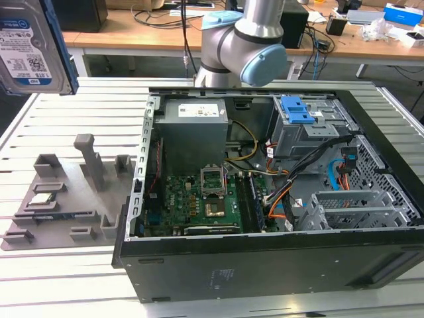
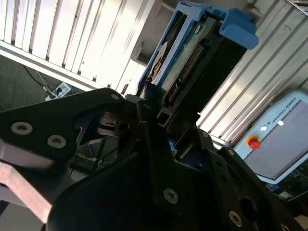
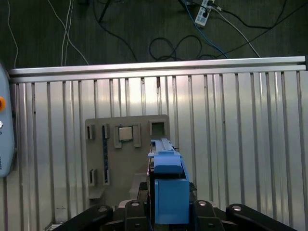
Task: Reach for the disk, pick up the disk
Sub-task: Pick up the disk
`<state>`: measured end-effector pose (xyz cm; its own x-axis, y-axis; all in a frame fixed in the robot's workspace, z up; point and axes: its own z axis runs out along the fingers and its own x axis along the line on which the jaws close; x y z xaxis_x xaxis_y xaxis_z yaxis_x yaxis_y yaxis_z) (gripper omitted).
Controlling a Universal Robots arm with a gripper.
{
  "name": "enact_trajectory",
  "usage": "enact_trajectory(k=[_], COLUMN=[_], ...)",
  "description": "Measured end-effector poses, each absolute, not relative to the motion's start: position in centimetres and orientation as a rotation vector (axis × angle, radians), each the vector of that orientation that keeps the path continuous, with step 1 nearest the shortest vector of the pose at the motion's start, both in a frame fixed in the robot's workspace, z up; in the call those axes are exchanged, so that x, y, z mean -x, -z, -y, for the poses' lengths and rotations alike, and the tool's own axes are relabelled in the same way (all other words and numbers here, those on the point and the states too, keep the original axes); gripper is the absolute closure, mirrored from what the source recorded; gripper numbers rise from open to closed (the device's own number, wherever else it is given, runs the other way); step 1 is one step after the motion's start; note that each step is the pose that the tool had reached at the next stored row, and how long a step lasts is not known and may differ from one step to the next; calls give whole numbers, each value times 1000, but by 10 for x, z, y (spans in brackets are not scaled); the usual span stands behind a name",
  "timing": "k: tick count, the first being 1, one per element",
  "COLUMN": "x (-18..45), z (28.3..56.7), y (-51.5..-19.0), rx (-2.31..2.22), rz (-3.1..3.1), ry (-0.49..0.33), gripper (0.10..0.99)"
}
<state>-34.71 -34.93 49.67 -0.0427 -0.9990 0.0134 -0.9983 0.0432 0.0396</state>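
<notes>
**Already off the desk: disk pinched in the end effector**

Clearly the disk [image 1: 32,46] is up in the air, well above the slatted metal desk [image 1: 73,106] at the exterior view's upper left, label face showing. In the second wrist view the end effector [image 2: 163,113] is pressed together on one end of the drive, its black fingers [image 2: 147,108] against the body just beside the row of connector pins. The rest of the drive, with its blue side rail [image 2: 238,21], sticks out beyond them.

As for handling, I judge the drive rigid and dense for its size, so it should not flex in the grip. Its smooth metal faces could slide if the pinch is light. It is probably sensitive to knocks, and the exposed pins and circuit board are poor places to squeeze. The flat faces or the plastic rails look like the safer hold. Held by one end, the free length may lever against the pads.

The arm's grey and blue joint [image 1: 248,43] sits behind the open computer case [image 1: 265,271], reaching towards the exterior view's left. In the first wrist view the drive hangs edge-on over the grey fixture tray [image 3: 96,159], where a small square processor chip [image 3: 126,133] rests in a slot, apart from the drive.
</notes>
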Motion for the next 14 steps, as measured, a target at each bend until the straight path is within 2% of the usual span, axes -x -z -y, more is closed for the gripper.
enact_trajectory(k=[14], x=[289], z=[349], y=[-497], rx=[-2146], rz=[2240], ry=[27], gripper=[722])
